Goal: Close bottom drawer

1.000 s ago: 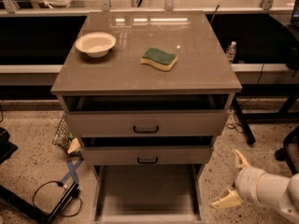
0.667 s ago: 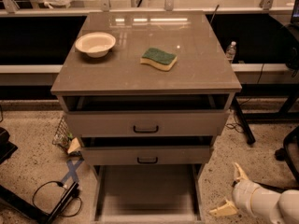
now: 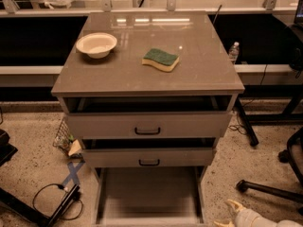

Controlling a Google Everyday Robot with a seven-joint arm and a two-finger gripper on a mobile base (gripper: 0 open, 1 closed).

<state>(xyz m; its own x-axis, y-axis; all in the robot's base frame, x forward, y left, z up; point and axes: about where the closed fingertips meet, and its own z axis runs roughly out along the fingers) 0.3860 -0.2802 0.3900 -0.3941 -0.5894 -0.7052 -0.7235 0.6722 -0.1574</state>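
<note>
The bottom drawer is pulled far out from the grey-beige cabinet, its long shallow tray open toward me; its front and handle are cut off by the lower frame edge. The top drawer and the middle drawer above it stand slightly out, each with a small black handle. My gripper is at the bottom right, low beside the drawer's right front corner, its two pale fingers spread apart and holding nothing.
A cream bowl and a green-yellow sponge lie on the cabinet top. A chair base stands at right. Cables and blue tape lie on the speckled floor at left. A water bottle stands behind.
My gripper has dropped lower and moved slightly left, now mostly below the frame edge. The drawers have not moved.
</note>
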